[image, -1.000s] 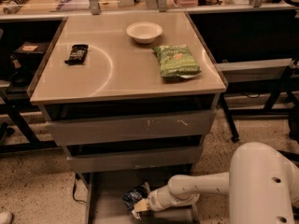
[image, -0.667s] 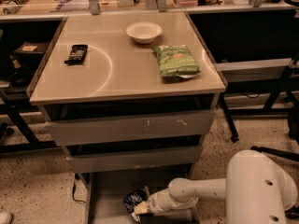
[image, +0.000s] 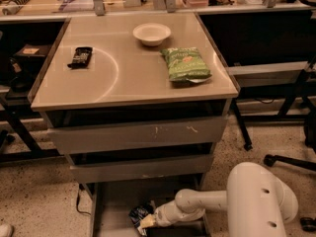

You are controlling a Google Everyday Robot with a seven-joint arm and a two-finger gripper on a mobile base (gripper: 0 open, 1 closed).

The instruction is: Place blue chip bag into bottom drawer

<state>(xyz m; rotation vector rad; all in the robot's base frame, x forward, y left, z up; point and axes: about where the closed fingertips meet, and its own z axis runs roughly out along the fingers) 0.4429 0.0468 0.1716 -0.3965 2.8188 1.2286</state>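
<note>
1. Bottom drawer (image: 116, 200): pulled out at the foot of the cabinet, below the two closed upper drawer fronts (image: 138, 134). Its flat grey floor is exposed.
2. Blue chip bag (image: 138, 213): lies low inside the bottom drawer towards its front, dark and crumpled, and meets the tip of the gripper.
3. Gripper (image: 148, 222): at the end of the white arm (image: 207, 201), which reaches in from the right and down into the drawer, against the bag's right side. It is still clamped on the bag.
4. Handling, as a judgement: the bag looks light, air-filled and soft. Its crinkly film probably slips and buckles under pressure, and the contents crush easily.
5. Where to hold, as a judgement: a pinch on a flat sealed end or a gathered fold of film should be more secure than a squeeze across the puffed middle. Because the bag is so light, it may cling to or trail the gripper as the gripper opens.
6. Tabletop (image: 123, 80): carries a green chip bag (image: 186, 64), a white bowl (image: 151, 33) and a small black packet (image: 80, 56), all well apart from the drawer and not part of this step.
</note>
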